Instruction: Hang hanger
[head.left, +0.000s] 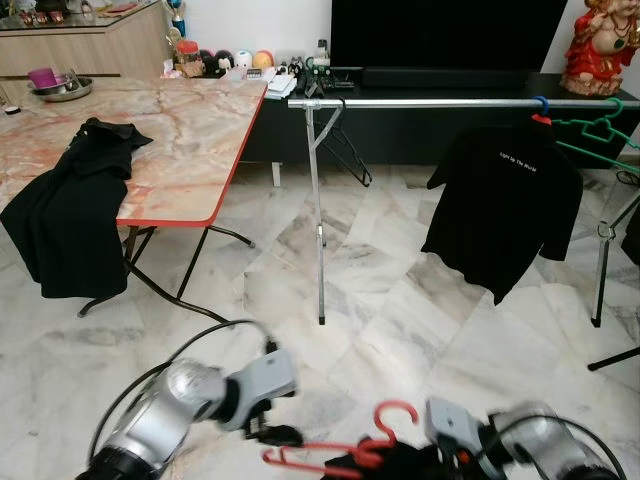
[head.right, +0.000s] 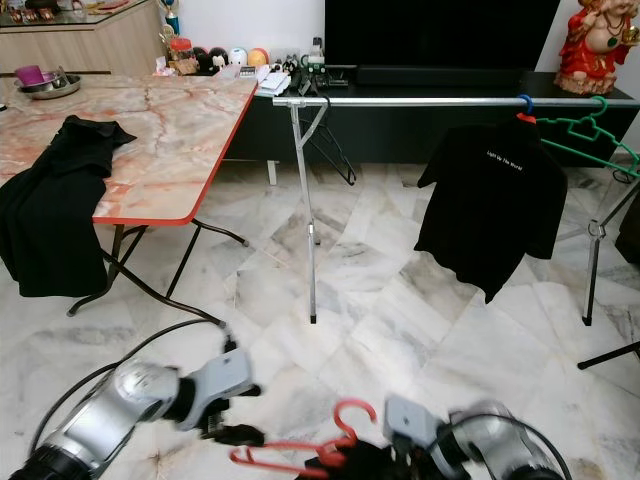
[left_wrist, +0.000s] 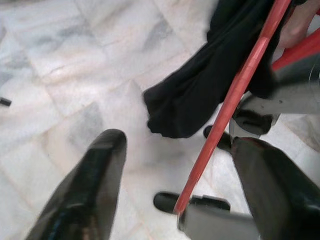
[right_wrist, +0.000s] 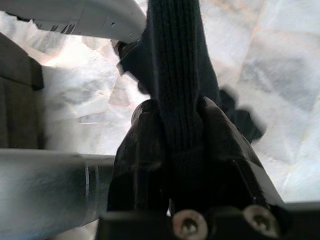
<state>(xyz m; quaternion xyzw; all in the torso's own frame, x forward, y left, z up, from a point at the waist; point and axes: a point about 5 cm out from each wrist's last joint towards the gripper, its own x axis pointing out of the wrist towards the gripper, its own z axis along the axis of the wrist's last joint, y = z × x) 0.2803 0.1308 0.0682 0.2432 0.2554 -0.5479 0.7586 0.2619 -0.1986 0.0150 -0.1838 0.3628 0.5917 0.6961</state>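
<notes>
I've got both arms bent low in front of me, near the bottom of the head view, silver forearms angled inward over the glossy marble floor (head.left: 400, 290). The right gripper (right_wrist: 182, 125) is clamped on the ribbed black collar of a garment (left_wrist: 200, 85), fingers pressed tight on either side of the knit. The left gripper (left_wrist: 177, 175) is spread wide, its two black fingers well apart, with the red hanger (head.left: 345, 450) running between them; I can't tell whether a finger touches it. The hanger is thin red rod with a curled hook, low between my arms, beside the dark cloth. Farther off, a steel rail (head.left: 430, 103) stands on thin legs, a black T-shirt (head.left: 505, 210) hanging from it beside green hangers (head.left: 595, 135). Left, a marble-patterned table (head.left: 190, 140) with a red edge carries more black cloth (head.left: 70, 215) draped over its near side, and a metal bowl (head.left: 60, 88) holding a purple cup (head.left: 42, 77).
</notes>
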